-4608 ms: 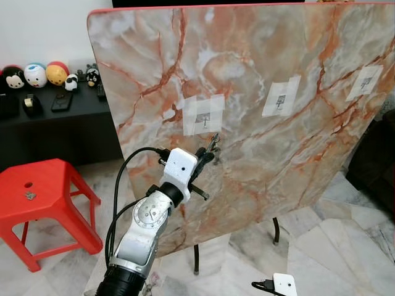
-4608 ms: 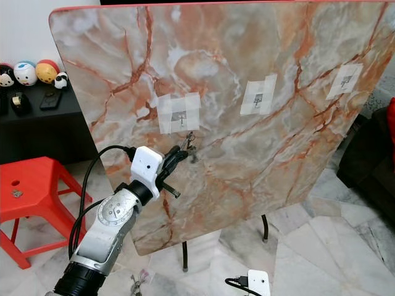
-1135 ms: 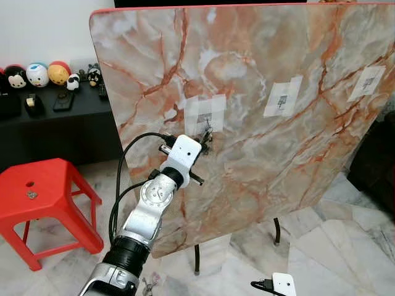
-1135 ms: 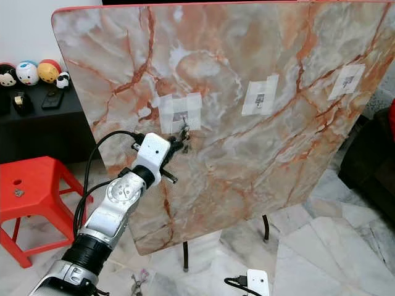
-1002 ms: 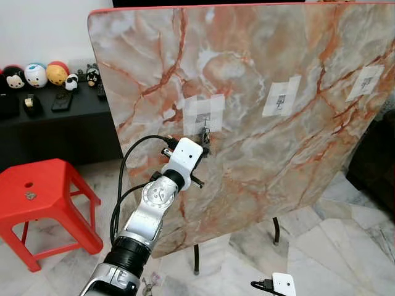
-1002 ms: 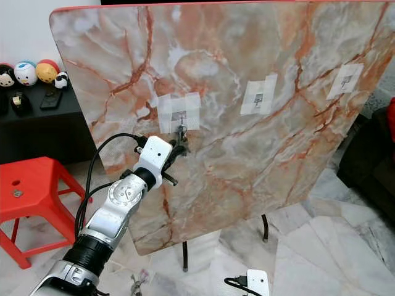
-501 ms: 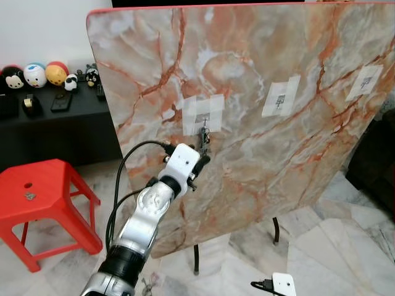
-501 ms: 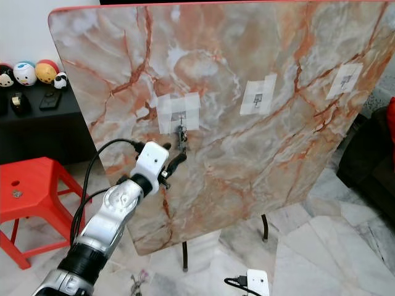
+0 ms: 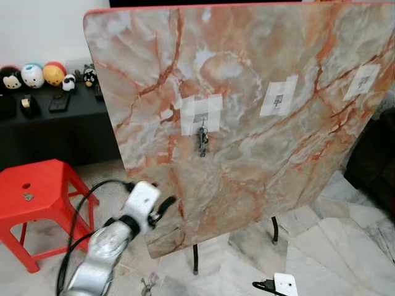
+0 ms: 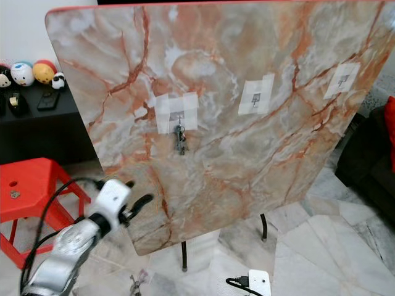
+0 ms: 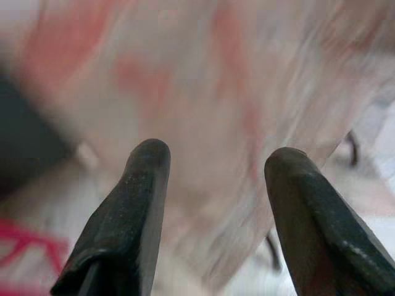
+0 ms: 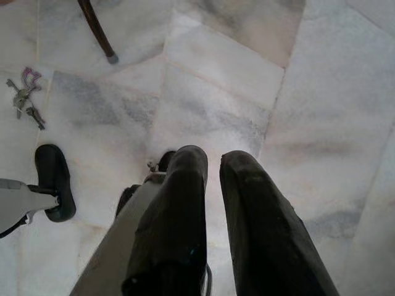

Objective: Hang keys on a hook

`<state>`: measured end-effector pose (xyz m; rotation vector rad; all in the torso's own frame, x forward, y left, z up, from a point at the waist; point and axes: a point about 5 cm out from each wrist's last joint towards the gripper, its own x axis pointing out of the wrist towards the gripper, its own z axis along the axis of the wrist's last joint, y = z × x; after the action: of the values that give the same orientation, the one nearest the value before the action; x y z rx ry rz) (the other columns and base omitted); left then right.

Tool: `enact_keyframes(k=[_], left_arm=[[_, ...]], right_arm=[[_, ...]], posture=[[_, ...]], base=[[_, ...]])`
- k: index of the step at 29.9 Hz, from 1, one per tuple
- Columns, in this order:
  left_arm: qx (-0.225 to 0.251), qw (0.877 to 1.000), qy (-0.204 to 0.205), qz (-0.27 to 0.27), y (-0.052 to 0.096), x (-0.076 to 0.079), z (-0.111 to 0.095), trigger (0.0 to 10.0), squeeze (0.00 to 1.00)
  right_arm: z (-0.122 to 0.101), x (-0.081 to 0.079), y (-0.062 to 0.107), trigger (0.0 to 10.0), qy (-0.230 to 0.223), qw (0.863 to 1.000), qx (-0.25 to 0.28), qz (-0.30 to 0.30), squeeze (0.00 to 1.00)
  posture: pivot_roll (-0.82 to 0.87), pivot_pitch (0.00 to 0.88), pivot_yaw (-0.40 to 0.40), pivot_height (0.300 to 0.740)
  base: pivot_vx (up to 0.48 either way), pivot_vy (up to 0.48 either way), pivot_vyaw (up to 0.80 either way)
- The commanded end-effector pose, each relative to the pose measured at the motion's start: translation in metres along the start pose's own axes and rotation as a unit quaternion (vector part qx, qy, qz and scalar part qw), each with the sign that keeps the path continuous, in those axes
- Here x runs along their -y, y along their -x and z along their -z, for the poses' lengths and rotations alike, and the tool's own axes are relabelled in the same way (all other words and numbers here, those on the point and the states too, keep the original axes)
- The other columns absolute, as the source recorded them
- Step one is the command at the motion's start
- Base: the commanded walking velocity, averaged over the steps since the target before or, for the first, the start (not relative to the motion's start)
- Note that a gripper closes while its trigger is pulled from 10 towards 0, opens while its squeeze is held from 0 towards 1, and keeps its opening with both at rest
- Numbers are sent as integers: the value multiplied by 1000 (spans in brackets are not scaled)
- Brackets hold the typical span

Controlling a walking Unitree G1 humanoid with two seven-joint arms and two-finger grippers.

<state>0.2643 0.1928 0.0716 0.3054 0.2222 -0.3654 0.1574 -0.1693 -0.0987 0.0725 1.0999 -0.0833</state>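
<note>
A bunch of keys (image 9: 201, 139) hangs from the leftmost taped hook (image 9: 200, 118) on the upright marble board (image 9: 247, 61). My left gripper (image 9: 165, 205) is low and to the left of the keys, well clear of them, near the board's lower edge. Its two black fingers (image 11: 139, 203) stand open with nothing between them. My right arm hangs low; in the right wrist view the right gripper (image 12: 213, 163) points at the marble floor, its fingers close together and empty.
Two more taped hooks (image 9: 278, 98) (image 9: 362, 79) sit further right on the board. A red stool (image 9: 37, 191) stands at the left, before a black shelf with toys (image 9: 43, 74). Another key bunch (image 12: 24, 98) lies on the floor near a table leg (image 9: 274, 229).
My left gripper has let go of the keys and drawn back down and to the left, away from the board. The keys now hang free from the hook.
</note>
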Motion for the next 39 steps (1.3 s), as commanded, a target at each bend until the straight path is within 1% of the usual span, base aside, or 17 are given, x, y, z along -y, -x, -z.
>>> enact_keyframes(k=[1, 2, 3, 6, 7, 8, 9, 10, 13, 14, 15, 18, 26, 31, 32, 34, 39], left_arm=[[-42, 999, 17, -10, 8, -4, 25, 10000, 0], [-42, 999, 17, -10, 8, -4, 25, 10000, 0], [-91, 995, 33, -17, 17, -5, 50, 10000, 0], [-151, 987, 49, -31, 24, -3, 79, 10000, 0], [-188, 979, 70, -41, 29, 0, 98, 10000, 0], [-188, 979, 70, -41, 29, 0, 98, 10000, 0], [-245, 962, 100, -60, 36, 9, 124, 10000, 0], [-274, 953, 111, -68, 41, 15, 135, 10000, 0], [-328, 932, 134, -77, 53, 34, 156, 10000, 0], [-328, 932, 134, -77, 53, 34, 156, 10000, 0], [-341, 924, 152, -78, 56, 43, 161, 10000, 0], [-367, 913, 153, -84, 61, 50, 168, 10000, 0], [-371, 911, 154, -90, 63, 48, 170, 10000, 0], [-400, 900, 145, -96, 85, 38, 184, 10000, 0], [-413, 894, 142, -100, 93, 35, 189, 10000, 0], [-425, 888, 143, -104, 102, 33, 193, 10000, 0], [-438, 880, 147, -110, 106, 36, 196, 10000, 0]], right_arm=[[1, 2, 0, 10000, -2, 1000, -3, 2, 0], [1, 2, 0, 10000, -2, 1000, -3, 2, 0], [2, 1, 0, 10000, -3, 1000, -3, 2, 0], [2, 1, 0, 10000, -5, 1000, -3, 2, 0], [3, 1, 0, 10000, -7, 1000, -3, 3, 0], [3, 1, 0, 10000, -7, 1000, -3, 3, 0], [3, 1, 0, 10000, -7, 1000, -4, 3, 0], [3, 1, 0, 10000, -7, 1000, -4, 3, 0], [4, 0, 0, 10000, -8, 1000, -5, 2, 0], [4, 0, 0, 10000, -8, 1000, -5, 2, 0], [5, 0, 0, 10000, -11, 1000, -4, 3, 0], [6, 0, 1, 10000, -10, 1000, -5, 3, 0], [7, -2, 1, 10000, -17, 1000, -5, -1, 0], [8, -3, 1, 10000, -21, 1000, -4, -1, 0], [9, -3, 1, 10000, -18, 1000, -6, -1, 0], [9, -3, 1, 10000, -16, 1000, -7, -2, 0], [10, -2, 1, 10000, -13, 1000, -8, -2, 0]], posture=[[90, 0, -83, 740], [90, 0, -83, 740], [86, 0, -77, 740], [82, 0, -73, 740], [88, 0, -73, 740], [88, 0, -73, 740], [96, 0, -71, 740], [91, 0, -68, 740], [66, 0, -54, 740], [66, 0, -54, 740], [63, 0, -44, 740], [59, 0, -35, 740], [58, 0, -33, 740], [56, 0, -29, 740], [59, 0, -30, 740], [60, 0, -32, 740], [61, 0, -34, 740]], base=[[0, 0, 0], [0, 0, 0], [0, 0, 0], [0, 0, 0], [0, 0, 0], [0, 0, 0], [0, 0, 0], [0, 0, 0], [0, 0, 0], [0, 0, 0], [0, 0, 0], [0, 0, 0], [0, 0, 0], [0, 256, 0], [0, 341, 0], [0, 337, 0], [0, 340, 0]])
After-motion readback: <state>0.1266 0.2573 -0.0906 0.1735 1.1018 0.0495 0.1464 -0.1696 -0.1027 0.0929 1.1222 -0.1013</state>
